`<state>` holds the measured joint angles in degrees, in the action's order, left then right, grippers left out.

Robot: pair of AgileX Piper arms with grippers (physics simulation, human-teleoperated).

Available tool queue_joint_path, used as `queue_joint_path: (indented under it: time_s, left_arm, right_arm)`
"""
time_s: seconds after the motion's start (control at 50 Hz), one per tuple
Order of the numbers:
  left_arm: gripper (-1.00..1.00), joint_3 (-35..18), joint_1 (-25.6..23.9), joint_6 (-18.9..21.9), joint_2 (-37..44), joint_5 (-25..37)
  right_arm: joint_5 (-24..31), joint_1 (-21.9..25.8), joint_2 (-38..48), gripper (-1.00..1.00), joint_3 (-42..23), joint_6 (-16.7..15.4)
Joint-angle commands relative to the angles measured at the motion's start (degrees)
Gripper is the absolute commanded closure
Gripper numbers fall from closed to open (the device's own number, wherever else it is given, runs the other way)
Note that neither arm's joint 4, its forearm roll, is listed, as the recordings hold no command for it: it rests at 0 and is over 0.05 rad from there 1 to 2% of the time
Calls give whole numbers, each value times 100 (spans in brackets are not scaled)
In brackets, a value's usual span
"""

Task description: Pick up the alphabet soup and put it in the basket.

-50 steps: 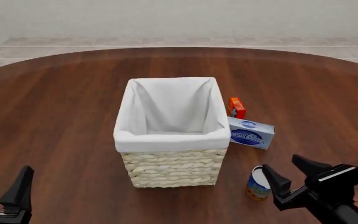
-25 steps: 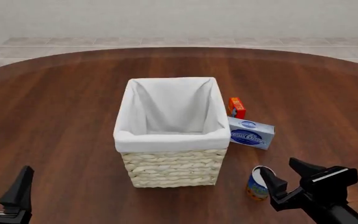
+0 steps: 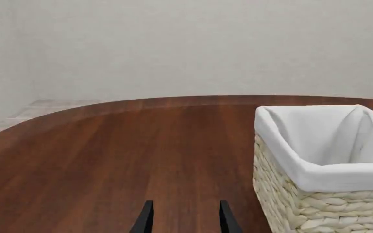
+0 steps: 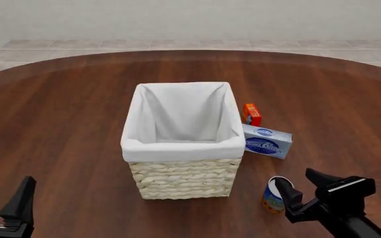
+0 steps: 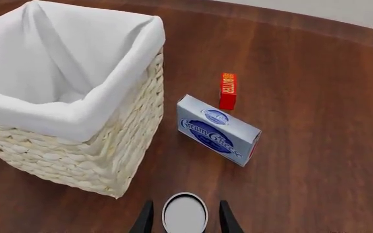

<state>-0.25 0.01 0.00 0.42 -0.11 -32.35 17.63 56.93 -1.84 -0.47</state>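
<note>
Since the earlier frames, the right gripper has lowered slightly toward the alphabet soup, and its spread fingers now flank the can's silver lid in the right wrist view without closing on it. Upright on the table near its front edge, the can stands just off the basket's front-right corner. At the front-left edge, the left gripper hangs open and empty.

So on the dark wood table there's a blue-and-white flat box lying down, and a small red-orange box lying just behind it. The 2 look close, maybe touching.
</note>
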Motion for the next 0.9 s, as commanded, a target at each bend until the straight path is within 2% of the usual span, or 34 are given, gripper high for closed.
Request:
queue_joint_path:
  time_s: [0.02, 0.44, 0.9]
  left_arm:
    - [-100, 0, 1, -1, 0, 0]
    - [-100, 0, 0, -1, 1, 0]
    - [-100, 0, 0, 1, 0, 0]
  right_arm:
    - [-310, -7, 302, -100, 64, 17]
    - [-964, 54, 1003, -100, 146, 82]
    - [-1339, 53, 1433, -100, 152, 107]
